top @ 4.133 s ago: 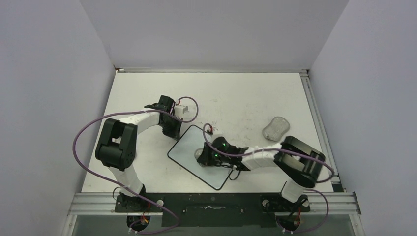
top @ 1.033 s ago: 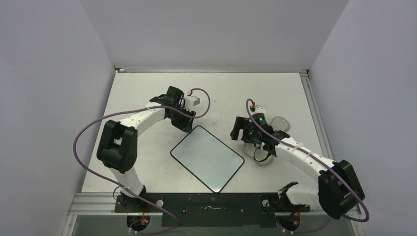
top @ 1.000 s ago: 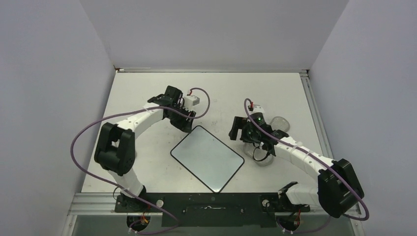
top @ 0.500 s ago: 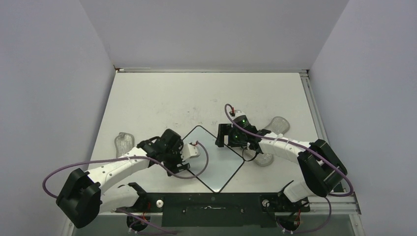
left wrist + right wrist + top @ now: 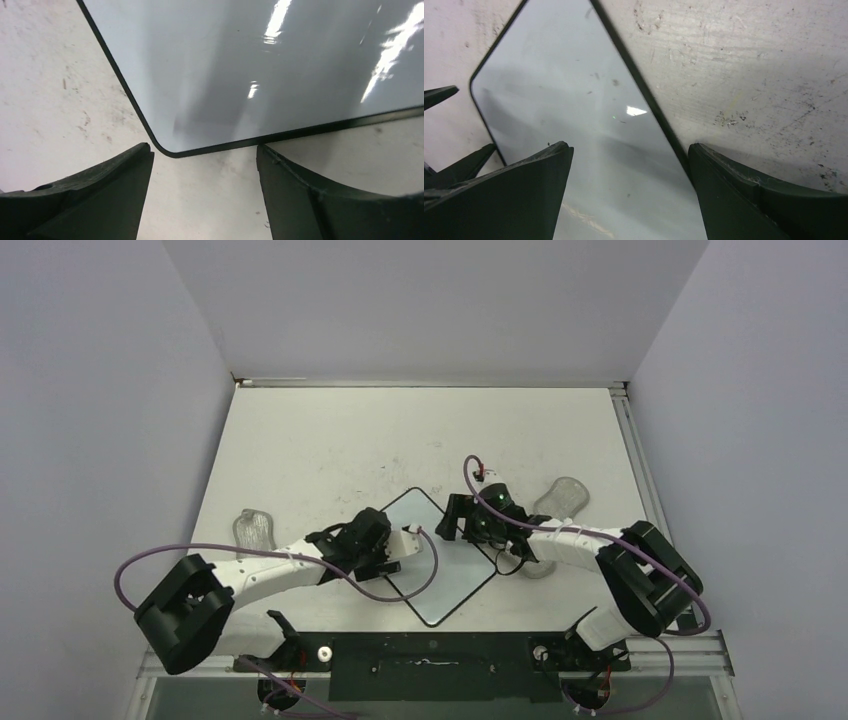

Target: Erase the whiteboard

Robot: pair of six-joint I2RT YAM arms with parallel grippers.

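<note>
Table (image 5: 330, 440), pale and scuffed, carries everything. The left arm (image 5: 270, 575) lies low across the near-left side. A second ago it reached round to the far corner of the whiteboard (image 5: 455, 580). The right arm (image 5: 575, 540), then out beside a grey lump (image 5: 562, 496), has swung in over the board's far right edge.

The whiteboard lies flat near the front middle of the table, turned like a diamond, in much the same place as before. Its surface shows only faint specks in the right wrist view.

The left gripper (image 5: 203, 150) stands wide with nothing in it, the board's rounded corner just ahead of its fingers. The right gripper (image 5: 630, 146) is wide too and empty, with the black rim running between its fingers.

The grey lump sits just right of the board, and a second grey lump (image 5: 251, 529) lies well to the left — a spot the left arm covered a second ago.
</note>
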